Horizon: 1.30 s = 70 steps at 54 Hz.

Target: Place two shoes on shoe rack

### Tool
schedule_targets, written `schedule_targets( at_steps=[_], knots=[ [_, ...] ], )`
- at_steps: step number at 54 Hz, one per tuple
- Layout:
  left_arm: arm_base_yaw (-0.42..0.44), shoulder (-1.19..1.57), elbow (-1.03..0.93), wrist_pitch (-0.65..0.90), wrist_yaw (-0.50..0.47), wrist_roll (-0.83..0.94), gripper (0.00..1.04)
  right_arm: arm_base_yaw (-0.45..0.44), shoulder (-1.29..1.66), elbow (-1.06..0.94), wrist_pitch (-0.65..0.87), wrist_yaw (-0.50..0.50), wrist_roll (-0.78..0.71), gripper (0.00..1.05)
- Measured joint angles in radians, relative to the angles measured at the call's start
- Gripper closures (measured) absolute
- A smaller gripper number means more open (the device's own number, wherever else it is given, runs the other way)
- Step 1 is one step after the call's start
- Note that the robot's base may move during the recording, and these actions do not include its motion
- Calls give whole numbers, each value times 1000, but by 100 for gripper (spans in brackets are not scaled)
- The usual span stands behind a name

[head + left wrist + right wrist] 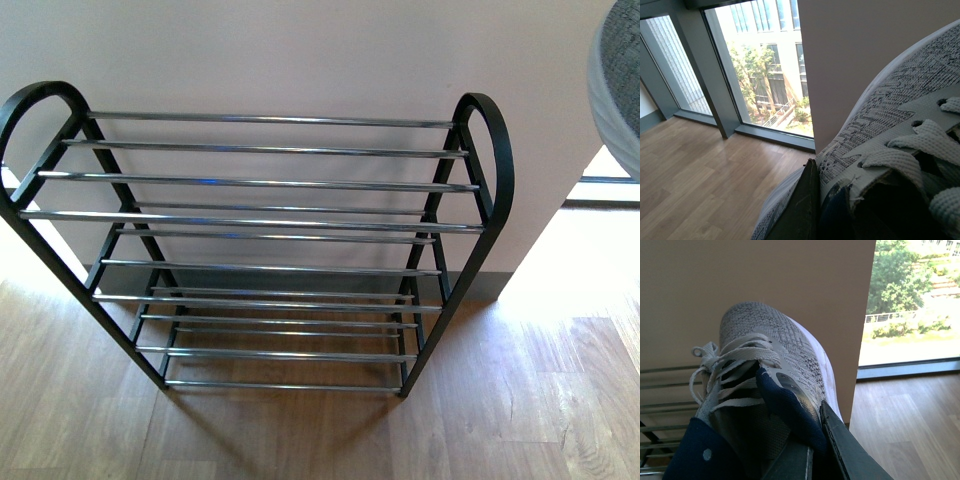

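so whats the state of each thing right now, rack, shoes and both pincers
shoe rack: upright against the wall, no shoes on the bars in view
left-held sneaker: up off the floor, gripped at its opening
right-held sneaker: laced, up off the floor, gripped at its navy collar
left pincer: shut on the left-held sneaker
right pincer: shut on the right-held sneaker

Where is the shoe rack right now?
In the front view the shoe rack stands in the middle, on the wooden floor, right in front of the pale wall.
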Motion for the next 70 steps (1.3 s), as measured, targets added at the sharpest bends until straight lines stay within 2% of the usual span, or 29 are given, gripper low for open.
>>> schedule_targets(
  at_steps=[58, 62, 70],
  knots=[
    [-1, 1, 0, 0, 0, 0, 103, 0, 0, 0, 0, -2, 0, 103],
    [-1, 1, 0, 0, 0, 0, 103, -11, -12, -24, 98, -60, -50, 103],
    [-1, 1, 0, 0, 0, 0, 103, -52, 12, 29, 66, -67, -49, 103]
  ],
)
